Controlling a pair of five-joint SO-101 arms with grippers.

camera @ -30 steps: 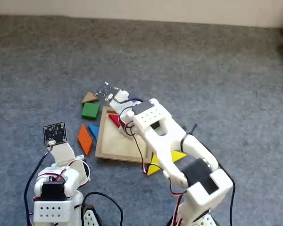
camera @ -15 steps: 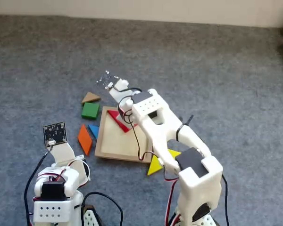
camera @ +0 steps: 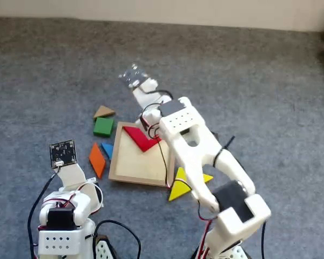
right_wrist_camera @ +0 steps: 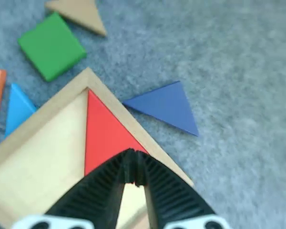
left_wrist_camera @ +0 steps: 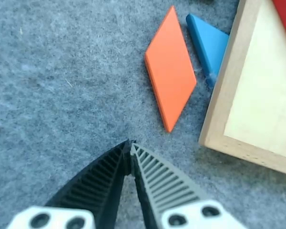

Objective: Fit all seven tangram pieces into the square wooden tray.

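Note:
The square wooden tray point(camera: 119, 171) lies mid-table with a red triangle point(camera: 141, 138) flat in its far corner. My right gripper point(right_wrist_camera: 133, 165) hangs shut and empty just above that red triangle point(right_wrist_camera: 104, 136). Beside the tray's point(right_wrist_camera: 47, 114) rim lies a dark blue triangle point(right_wrist_camera: 166, 107). A green square point(camera: 103, 127), a tan triangle point(camera: 103, 111), an orange parallelogram point(camera: 96, 159) and a light blue triangle point(camera: 107, 149) sit left of the tray. A yellow triangle point(camera: 182, 187) lies at its near right corner. My left gripper point(left_wrist_camera: 130, 147) is shut over carpet, short of the orange parallelogram point(left_wrist_camera: 170, 88).
Everything rests on grey carpet point(camera: 248, 81), with wide free room to the right and at the far side. The right arm point(camera: 189, 140) spans the tray's right edge. The left arm's base point(camera: 62, 221) stands at the near left.
The right arm's wrist has risen and drawn back toward the far side, leaving the red triangle lying in the tray. The left arm has not moved.

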